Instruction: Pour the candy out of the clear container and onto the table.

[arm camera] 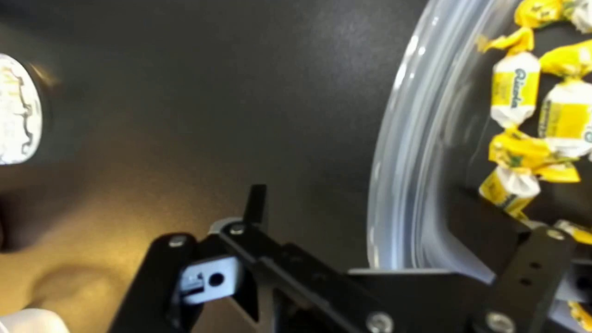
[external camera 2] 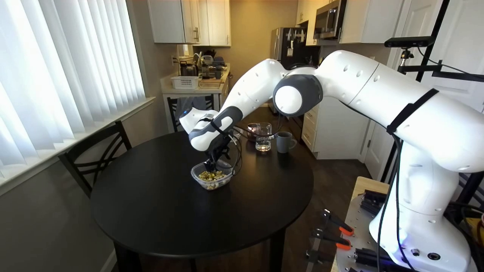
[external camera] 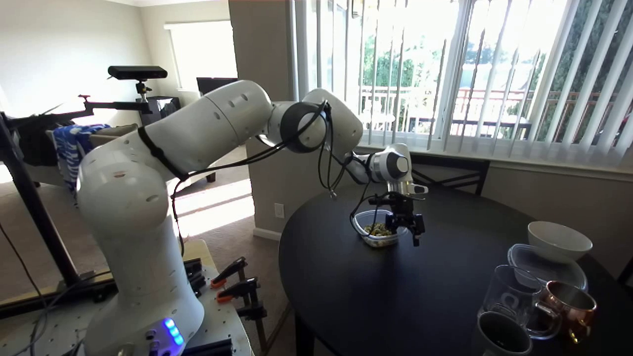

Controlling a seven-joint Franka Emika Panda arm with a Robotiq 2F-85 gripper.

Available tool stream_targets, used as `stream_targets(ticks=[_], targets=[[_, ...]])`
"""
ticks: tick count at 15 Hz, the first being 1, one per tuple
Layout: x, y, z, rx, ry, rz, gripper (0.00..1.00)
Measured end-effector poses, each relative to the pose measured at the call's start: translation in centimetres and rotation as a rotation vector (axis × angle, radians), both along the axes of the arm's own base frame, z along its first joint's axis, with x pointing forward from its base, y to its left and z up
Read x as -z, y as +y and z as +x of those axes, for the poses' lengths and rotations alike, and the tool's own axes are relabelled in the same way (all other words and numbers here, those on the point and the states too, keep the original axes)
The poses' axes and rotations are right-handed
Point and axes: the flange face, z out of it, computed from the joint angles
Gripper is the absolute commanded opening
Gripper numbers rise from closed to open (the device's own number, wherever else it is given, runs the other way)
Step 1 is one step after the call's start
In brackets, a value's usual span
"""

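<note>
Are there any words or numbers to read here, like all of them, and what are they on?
"Ricola": on a yellow-and-white wrapped candy in the wrist view.
Other candies: some print shows, but it is cut off or too blurred to read.
White bin in an exterior view: dark lettering, too small to read.
Glass mug: a pale mark, too blurred to tell.
Numbers: none readable.
</note>
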Motion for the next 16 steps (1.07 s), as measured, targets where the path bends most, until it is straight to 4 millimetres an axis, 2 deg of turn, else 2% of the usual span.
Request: stream_targets(ticks=[2, 6, 11, 16], targets=[[1.0, -1.3, -0.3, -0.069, -0.043, 0.052, 1.0], [0.8, -2.7, -1.9, -0.152, -0.063, 0.095, 1.0], [0.1, -2.3, -5.1, -0.171, -0.031, 0.102, 1.0], [-2.0, -1.5, -7.9, -0.191, -0.036, 0.11, 1.0]])
